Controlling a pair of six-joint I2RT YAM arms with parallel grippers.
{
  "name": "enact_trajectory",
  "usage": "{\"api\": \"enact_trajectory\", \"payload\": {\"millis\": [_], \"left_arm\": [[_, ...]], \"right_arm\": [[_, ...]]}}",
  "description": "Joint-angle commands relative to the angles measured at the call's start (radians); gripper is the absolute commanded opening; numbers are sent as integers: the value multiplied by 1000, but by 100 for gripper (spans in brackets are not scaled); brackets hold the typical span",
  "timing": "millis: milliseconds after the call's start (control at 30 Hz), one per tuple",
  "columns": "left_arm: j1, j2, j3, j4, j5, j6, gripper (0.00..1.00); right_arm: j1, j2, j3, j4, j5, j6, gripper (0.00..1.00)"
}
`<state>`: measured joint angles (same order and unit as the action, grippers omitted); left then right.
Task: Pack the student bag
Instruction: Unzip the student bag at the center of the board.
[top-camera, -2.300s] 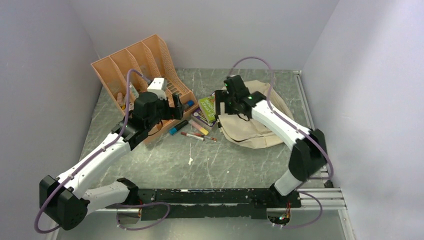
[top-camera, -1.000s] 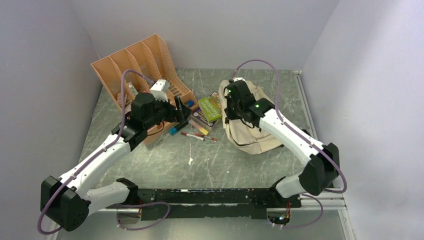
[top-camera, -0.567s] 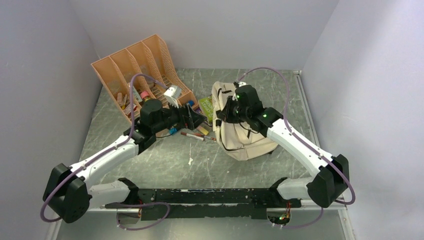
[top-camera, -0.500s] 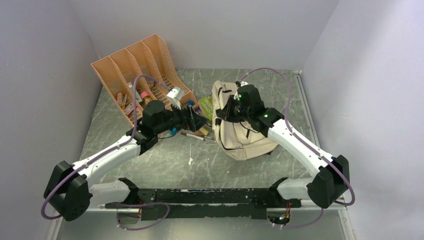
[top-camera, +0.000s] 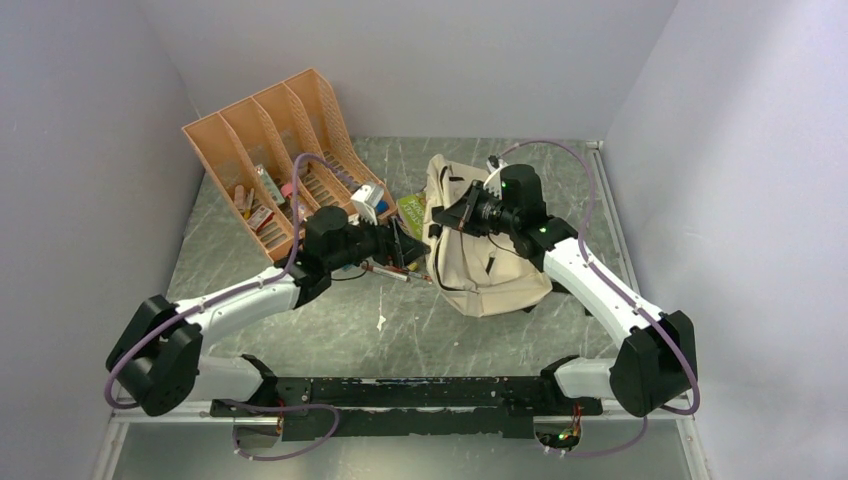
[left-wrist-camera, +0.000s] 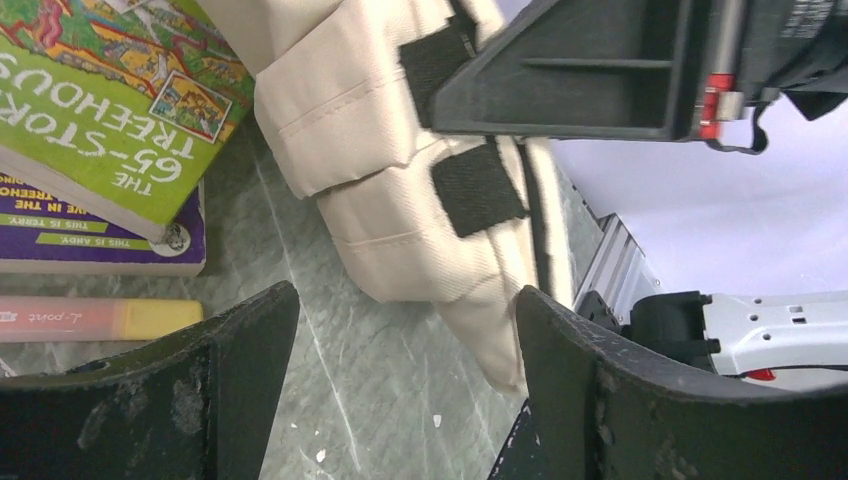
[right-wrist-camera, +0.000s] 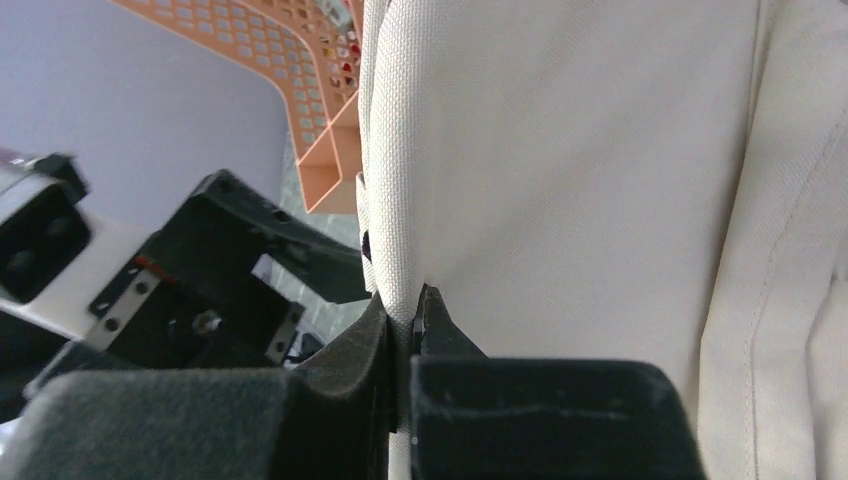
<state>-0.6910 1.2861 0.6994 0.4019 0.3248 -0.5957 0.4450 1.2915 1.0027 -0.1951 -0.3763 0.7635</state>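
Note:
The beige student bag (top-camera: 487, 262) stands half raised at the middle right of the table. My right gripper (top-camera: 452, 218) is shut on a fold of its cream fabric (right-wrist-camera: 402, 330) at the upper left edge. The bag's cloth (right-wrist-camera: 600, 200) fills the right half of the right wrist view. My left gripper (top-camera: 408, 247) is at the bag's left side, open. In the left wrist view its gap (left-wrist-camera: 400, 385) frames bare table, and the bag's lower padded strap (left-wrist-camera: 400, 215) hangs just above. The strap's tip lies close against the right finger (left-wrist-camera: 610, 400).
An orange file organizer (top-camera: 280, 150) with small items stands at the back left. A green book (left-wrist-camera: 110, 110) lies on a purple one (left-wrist-camera: 90, 245) just left of the bag. A pink and yellow marker (left-wrist-camera: 90, 318) and other pens lie beside them.
The right gripper has pulled the bag from lying flat to half upright. The left arm has swung right from the organizer to the bag's side, its jaws narrowing a little.

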Motion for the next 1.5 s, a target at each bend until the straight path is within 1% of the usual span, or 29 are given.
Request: {"api": "enact_trajectory", "payload": {"millis": [0,233,300,367,433,500,567,633,667,833,933,1067,1200,1300,1467], "left_arm": [[-8,59,41,87,18,-20,83],[-20,129,77,140,55,-49,79],[-23,139,84,146,66,-56,75],[-25,149,86,158,78,-63,69],[-25,158,91,154,85,-64,57],[-25,164,97,137,86,-58,42],[-25,164,106,111,80,-46,26],[-24,160,117,68,67,-22,11],[-25,154,121,48,55,-11,6],[-25,124,126,-29,9,45,5],[-24,111,124,-62,-12,65,5],[-24,94,106,-109,-42,82,5],[-24,64,66,-155,-96,93,5],[-25,37,46,-195,-145,103,5],[-24,23,54,-302,-254,116,5]], "right_arm": [[-2,-32,-10,114,-100,36,1],[-3,-30,-25,141,-139,54,2],[-2,-29,-31,150,-142,58,2],[-2,-26,-32,152,-145,57,2],[-2,-23,-31,150,-147,53,3],[-3,-23,-28,138,-139,39,6],[-3,-29,-21,100,-105,7,13],[-7,-42,-14,49,-40,-41,23],[-9,-53,-12,24,-10,-60,28],[-17,-89,-13,-70,108,-135,51],[-19,-98,-10,-104,150,-161,61],[-22,-107,3,-143,207,-191,63],[-24,-111,3,-204,344,-190,63],[-27,-115,-17,-223,401,-181,64],[-26,-93,-42,-280,443,-165,65]]}}
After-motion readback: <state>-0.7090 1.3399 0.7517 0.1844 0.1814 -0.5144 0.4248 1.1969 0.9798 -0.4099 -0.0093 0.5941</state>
